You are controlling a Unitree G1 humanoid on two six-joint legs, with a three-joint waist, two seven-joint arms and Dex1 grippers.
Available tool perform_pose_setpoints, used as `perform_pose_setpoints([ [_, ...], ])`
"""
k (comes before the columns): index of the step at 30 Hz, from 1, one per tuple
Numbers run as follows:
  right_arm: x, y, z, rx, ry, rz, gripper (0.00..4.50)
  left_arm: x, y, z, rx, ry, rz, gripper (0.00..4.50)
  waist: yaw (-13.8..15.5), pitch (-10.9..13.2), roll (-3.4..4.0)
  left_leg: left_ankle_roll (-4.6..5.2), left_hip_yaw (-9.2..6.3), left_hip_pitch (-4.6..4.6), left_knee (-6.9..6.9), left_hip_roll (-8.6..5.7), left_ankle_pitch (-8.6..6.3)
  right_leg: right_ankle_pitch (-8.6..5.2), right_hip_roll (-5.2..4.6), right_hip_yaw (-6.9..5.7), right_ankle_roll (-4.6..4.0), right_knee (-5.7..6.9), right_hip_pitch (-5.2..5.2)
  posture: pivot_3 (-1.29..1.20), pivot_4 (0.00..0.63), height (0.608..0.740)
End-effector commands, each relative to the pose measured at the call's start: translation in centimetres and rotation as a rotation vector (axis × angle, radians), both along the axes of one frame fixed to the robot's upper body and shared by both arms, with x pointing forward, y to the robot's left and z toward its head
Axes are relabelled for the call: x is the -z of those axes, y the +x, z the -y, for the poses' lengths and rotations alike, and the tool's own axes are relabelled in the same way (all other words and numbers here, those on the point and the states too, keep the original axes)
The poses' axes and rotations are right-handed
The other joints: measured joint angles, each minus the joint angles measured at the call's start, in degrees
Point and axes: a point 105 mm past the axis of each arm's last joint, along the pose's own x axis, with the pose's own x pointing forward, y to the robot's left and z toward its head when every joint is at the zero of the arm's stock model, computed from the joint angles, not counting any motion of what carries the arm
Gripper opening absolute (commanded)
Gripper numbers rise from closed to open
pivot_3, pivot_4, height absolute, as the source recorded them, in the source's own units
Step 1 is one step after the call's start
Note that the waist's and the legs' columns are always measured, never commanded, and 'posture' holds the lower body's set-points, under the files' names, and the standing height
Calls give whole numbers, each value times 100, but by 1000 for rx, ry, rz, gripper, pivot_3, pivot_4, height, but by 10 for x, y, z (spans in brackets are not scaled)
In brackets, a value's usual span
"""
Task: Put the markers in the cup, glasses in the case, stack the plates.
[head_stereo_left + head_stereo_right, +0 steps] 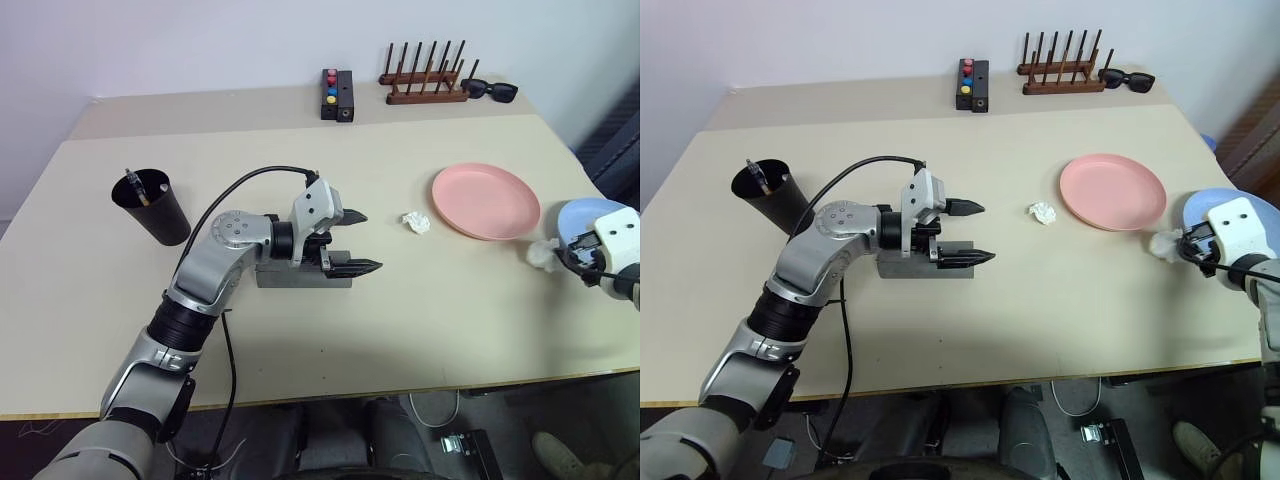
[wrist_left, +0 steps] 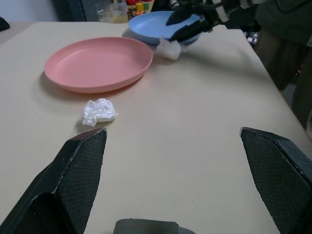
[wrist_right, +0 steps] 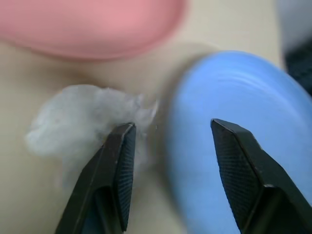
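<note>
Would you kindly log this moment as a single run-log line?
left tool: open above grey case | right tool: open astride blue plate rim, beside tissue wad | pink plate: unstacked

A crumpled white paper wad is seen on the beige tabletop. Well behind it, a black box with coloured buttons, a wooden peg rack and black sunglasses are lined up. Another white wad is found to its right.
</note>
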Motion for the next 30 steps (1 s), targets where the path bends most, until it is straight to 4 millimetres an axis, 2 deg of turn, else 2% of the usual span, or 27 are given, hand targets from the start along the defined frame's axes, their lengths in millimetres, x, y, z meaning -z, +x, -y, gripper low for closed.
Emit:
perform_pose_setpoints([
  [1, -25, -8, -34, -160, 44, 56, 2444, -10, -2, 0, 9, -18, 41, 4500, 5, 0, -1, 0, 0, 0, 0, 0, 0, 0, 0, 0, 0, 0, 0, 0, 150, 740],
  [3, -27, -11, -38, -172, 43, 60, 2444, -10, -2, 0, 10, -17, 41, 4500, 10, 0, -1, 1, 0, 0, 2, 0, -1, 0, 0, 0, 0, 0, 1, 0, 150, 740],
  [6, -31, -12, -34, -144, 40, 76, 2444, -9, -2, 1, 13, -17, 40, 4500, 23, 1, -2, 2, 0, 0, 6, -1, -1, 0, -1, 0, 1, 0, 4, 0, 150, 740],
  [12, -43, -5, 3, 6, -13, 128, 2444, -8, -2, 1, 15, -16, 36, 4500, 10, 1, -1, 2, 1, 0, 4, -1, -1, 0, -1, 1, 0, 0, 3, 0, 150, 740],
  [15, -40, -5, 21, 70, -38, 118, 2444, -8, -3, 1, 16, -16, 33, 4500, 15, 1, -1, 2, 2, 0, 4, -1, -1, 0, -1, 1, 0, -1, 2, 0, 150, 740],
  [18, -36, -7, 29, 90, -39, 97, 2444, -8, -3, 1, 15, -16, 32, 4500, 11, 1, -1, 2, 2, 0, 3, -1, -1, 0, -1, 1, 0, -1, 2, 0, 150, 740],
  [30, -20, -21, 47, 105, -31, 6, 2444, -8, -4, 0, 16, -13, 32, 4500, 6, 0, -1, 2, 4, 1, 3, 0, -1, 0, -1, 2, 0, -1, 2, 0, 150, 740],
])
